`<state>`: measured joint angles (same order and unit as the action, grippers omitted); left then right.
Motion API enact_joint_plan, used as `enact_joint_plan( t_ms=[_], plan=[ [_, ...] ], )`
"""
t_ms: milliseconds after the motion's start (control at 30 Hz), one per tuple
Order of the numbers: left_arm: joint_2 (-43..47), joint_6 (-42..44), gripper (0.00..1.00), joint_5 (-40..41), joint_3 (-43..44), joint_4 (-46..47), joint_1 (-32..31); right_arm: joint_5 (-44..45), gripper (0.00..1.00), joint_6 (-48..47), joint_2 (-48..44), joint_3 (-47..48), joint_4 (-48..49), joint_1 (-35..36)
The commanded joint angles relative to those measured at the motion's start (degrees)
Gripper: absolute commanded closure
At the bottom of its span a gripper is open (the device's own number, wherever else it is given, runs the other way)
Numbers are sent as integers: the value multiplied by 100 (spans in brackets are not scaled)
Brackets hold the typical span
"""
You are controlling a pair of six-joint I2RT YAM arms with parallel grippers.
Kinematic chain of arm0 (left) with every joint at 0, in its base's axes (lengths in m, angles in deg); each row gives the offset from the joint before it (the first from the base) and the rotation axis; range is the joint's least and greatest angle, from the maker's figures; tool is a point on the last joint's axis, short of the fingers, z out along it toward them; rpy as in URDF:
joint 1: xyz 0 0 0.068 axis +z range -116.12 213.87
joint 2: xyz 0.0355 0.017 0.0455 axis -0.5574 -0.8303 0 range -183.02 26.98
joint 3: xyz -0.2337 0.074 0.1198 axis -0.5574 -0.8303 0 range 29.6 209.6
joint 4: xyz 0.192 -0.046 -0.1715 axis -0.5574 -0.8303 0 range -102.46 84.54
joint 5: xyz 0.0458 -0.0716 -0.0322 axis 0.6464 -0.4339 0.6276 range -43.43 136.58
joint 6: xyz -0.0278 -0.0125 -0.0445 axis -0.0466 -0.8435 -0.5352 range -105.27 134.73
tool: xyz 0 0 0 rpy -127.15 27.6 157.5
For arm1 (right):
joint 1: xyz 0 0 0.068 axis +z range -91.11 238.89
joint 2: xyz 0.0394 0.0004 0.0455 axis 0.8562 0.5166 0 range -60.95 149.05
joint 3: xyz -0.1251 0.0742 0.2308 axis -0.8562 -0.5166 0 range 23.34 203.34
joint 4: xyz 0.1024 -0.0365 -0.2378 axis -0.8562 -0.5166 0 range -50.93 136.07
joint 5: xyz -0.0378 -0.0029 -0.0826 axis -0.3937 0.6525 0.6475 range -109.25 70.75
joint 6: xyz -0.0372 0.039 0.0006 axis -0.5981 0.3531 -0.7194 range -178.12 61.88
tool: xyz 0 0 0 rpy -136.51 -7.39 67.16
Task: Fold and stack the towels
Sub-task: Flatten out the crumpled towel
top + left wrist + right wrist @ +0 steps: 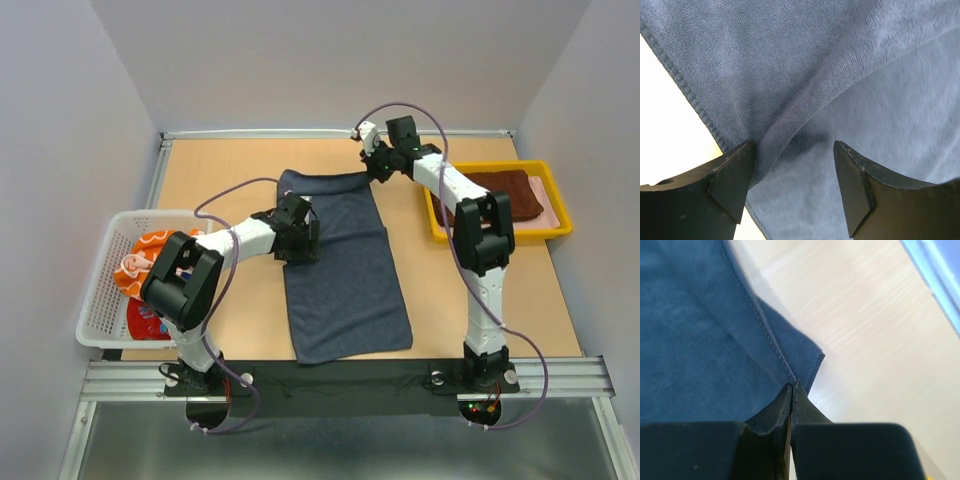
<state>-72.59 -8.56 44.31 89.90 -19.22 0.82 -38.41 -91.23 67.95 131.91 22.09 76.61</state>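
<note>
The navy towel (345,270) is spread open at the centre of the table (250,330), long axis running near to far, with a raised crease near its left edge. The reddish-brown towel (505,190) lies folded in the yellow tray (500,235). Two more are bunched together in the white basket (100,300) — the orange patterned towel (135,262) and the red towel (140,320).

Light wood table (240,160) stood enclosed on three sides by plain pale walls (340,60). An aluminium rail (560,375) ran along its near edge, grey surface (350,450) below. Lighting was even, shadows soft.
</note>
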Motion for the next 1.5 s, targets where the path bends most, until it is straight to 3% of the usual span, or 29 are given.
enact_joint_plan(
  t_ms=[0,200,400,600,767,1033,1233,1467],
  plan=[
    [630,-299,24,-222,-359,-224,-130,-194,100,321,-1294,-406,166,144],
    [1413,-554,15,-284,-633,-145,-140,-360,100,1024,-2657,-2022,166,460],
    [1924,-300,11,121,-265,-303,132,-755,100,1841,-3845,-3717,166,777],
    [1301,263,11,409,656,-452,651,-748,99,3026,-4294,-5063,201,883],
    [334,851,12,490,1581,-593,678,-475,99,3722,-4435,-5925,315,874],
    [-869,2590,16,-309,3066,-417,669,-545,100,3890,-4356,-6190,676,874],
    [-1862,3163,21,-1486,4270,-741,643,-633,100,3864,-4268,-6182,746,874],
    [-2707,3313,27,-1768,5150,-1102,537,-721,99,3899,-4312,-6217,817,883]
  ],
)
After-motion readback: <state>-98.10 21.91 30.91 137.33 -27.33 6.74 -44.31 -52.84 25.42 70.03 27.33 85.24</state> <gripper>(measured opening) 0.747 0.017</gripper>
